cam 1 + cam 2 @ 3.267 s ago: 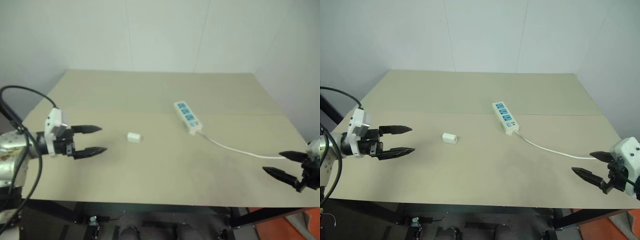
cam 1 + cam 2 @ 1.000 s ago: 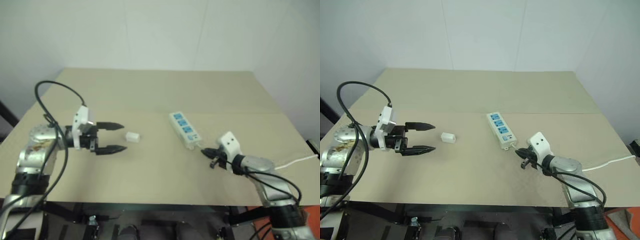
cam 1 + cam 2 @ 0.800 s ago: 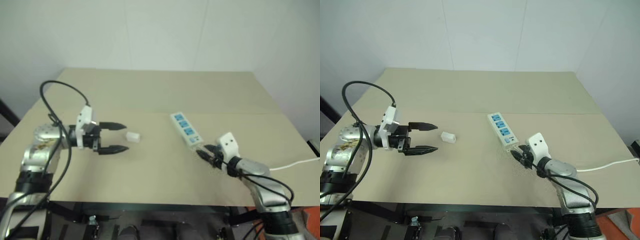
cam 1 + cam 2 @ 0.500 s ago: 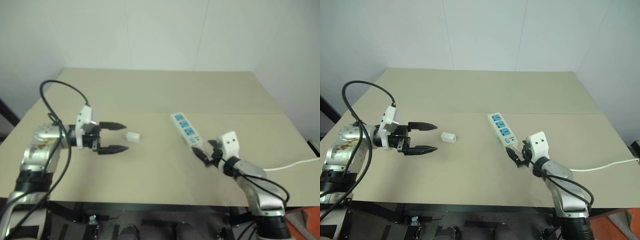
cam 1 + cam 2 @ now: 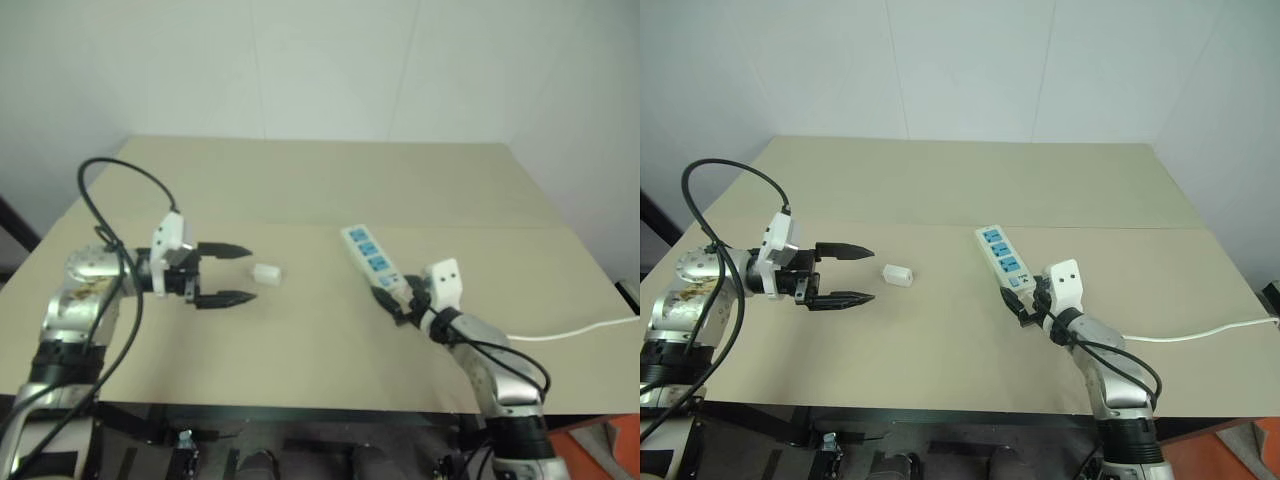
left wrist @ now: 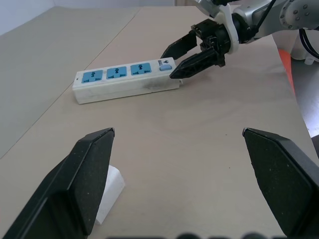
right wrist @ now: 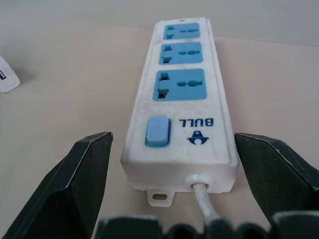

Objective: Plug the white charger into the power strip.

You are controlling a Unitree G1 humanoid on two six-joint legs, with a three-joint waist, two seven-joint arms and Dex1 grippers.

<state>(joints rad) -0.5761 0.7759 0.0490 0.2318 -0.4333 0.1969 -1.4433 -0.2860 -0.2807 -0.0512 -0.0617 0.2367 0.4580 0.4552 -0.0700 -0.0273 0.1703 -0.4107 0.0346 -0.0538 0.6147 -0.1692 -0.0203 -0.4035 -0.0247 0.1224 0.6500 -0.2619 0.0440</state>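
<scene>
Nothing plugged yet: your white charger (image 5: 898,275) lay loose, apart from the power strip (image 5: 1003,258). Left gripper (image 5: 848,274) and right gripper (image 7: 169,164) spread wide, empty.

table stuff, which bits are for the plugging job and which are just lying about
For the job:
- white charger
- power strip with blue sockets
- left gripper, jaws open by the charger
- right gripper, jaws open at the strip's cable end

Lying about:
- nothing else on the table

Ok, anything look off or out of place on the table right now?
Nothing stands out. The white charger lies loose on the table, unplugged, and the power strip sits flat and intact at a slant, its three blue sockets empty.
</scene>
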